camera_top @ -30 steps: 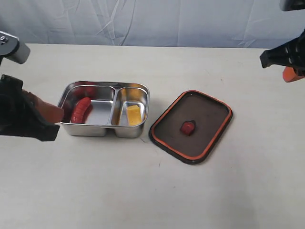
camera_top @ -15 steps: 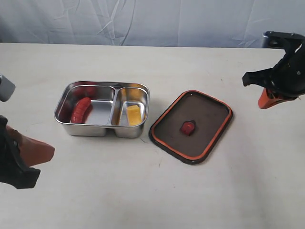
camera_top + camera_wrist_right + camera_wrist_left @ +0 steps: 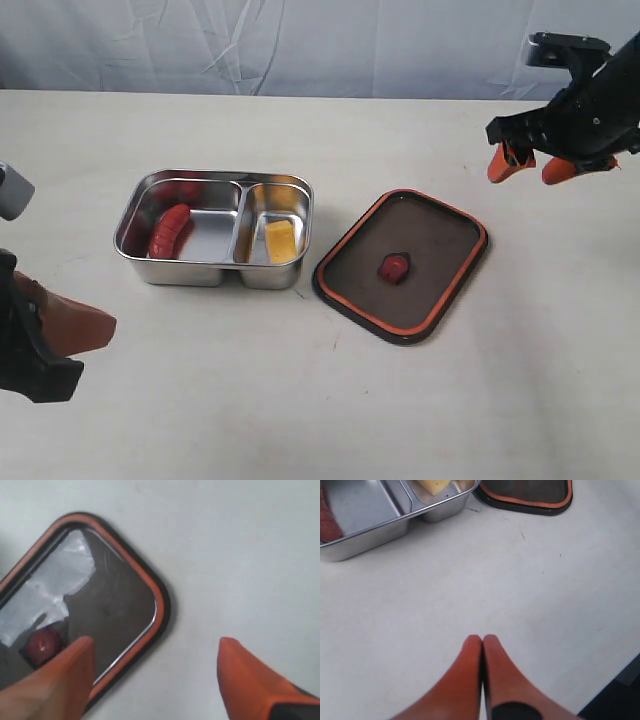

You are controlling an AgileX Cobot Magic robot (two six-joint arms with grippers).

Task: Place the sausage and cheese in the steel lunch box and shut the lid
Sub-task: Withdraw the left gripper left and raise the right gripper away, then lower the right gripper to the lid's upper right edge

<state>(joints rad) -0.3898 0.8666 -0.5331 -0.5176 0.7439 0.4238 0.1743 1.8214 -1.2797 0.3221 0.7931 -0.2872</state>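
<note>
shiny steel lunch box [image 3: 185,270]: glossy sausage [image 3: 170,230], cheese [image 3: 281,240] wedge, separate bays | dark lid [image 3: 440,235] near spread right fingers [image 3: 500,163] | left fingers [image 3: 462,675] clenched, empty

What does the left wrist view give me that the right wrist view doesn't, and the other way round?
Left wrist only: the steel lunch box, with an edge of the sausage in its larger compartment and a corner of the cheese in the smaller one, plus the left gripper, shut and empty. Right wrist only: the orange-red centre valve of the lid, and the right gripper, open and holding nothing. Both: the lid lying on the table, off the box.
</note>
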